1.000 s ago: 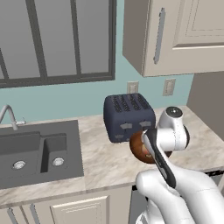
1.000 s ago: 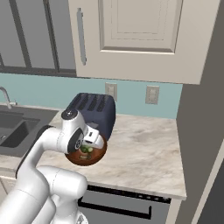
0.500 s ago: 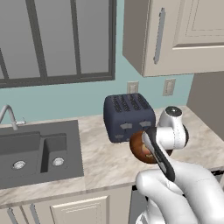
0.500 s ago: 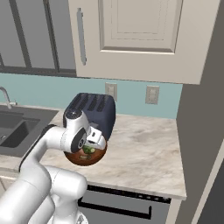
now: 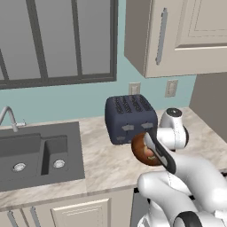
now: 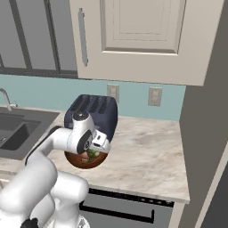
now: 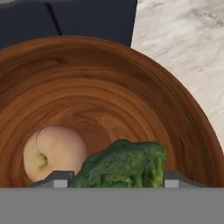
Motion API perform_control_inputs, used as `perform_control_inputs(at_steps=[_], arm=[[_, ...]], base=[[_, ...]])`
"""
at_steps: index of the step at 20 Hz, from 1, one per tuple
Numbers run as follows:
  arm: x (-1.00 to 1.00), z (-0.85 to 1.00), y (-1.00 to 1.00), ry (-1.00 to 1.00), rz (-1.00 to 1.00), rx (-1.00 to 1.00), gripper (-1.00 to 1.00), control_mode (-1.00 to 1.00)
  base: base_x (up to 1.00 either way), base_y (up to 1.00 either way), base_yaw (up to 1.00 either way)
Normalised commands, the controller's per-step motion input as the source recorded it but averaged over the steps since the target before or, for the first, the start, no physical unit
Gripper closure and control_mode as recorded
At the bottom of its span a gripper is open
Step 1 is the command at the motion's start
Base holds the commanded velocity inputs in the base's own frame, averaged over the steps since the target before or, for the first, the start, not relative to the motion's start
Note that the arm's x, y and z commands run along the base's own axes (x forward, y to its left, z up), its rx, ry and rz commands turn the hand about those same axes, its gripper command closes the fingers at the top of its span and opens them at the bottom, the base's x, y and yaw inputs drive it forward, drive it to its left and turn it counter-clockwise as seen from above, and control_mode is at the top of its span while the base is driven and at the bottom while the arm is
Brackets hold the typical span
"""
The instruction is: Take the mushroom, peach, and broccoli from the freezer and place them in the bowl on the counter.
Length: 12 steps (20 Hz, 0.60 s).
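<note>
Since the tool is clamped on the broccoli low in the bowl beside the peach, just let go gently.

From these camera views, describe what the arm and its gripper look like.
The arm is glossy white, built of thick rounded segments with dark bands at the joints. A round grey cap tops one joint. The gripper ends in two small grey finger tips. No cables or markings are visible.
</note>
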Motion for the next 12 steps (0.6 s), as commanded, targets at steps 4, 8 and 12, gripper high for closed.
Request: perform_control_inputs(at_steps=[4, 8, 12], arm=[[0.05, -0.36, 0.0, 0.0, 0.0, 0.0, -1.0, -1.0], [0.01, -0.05, 0.0, 0.0, 0.0, 0.0, -1.0, -1.0], [0.0, 0.0, 0.0, 0.0, 0.0, 0.0, -1.0, -1.0]], base=[[0.0, 0.0, 0.0], [0.0, 0.0, 0.0], [0.0, 0.0, 0.0]])
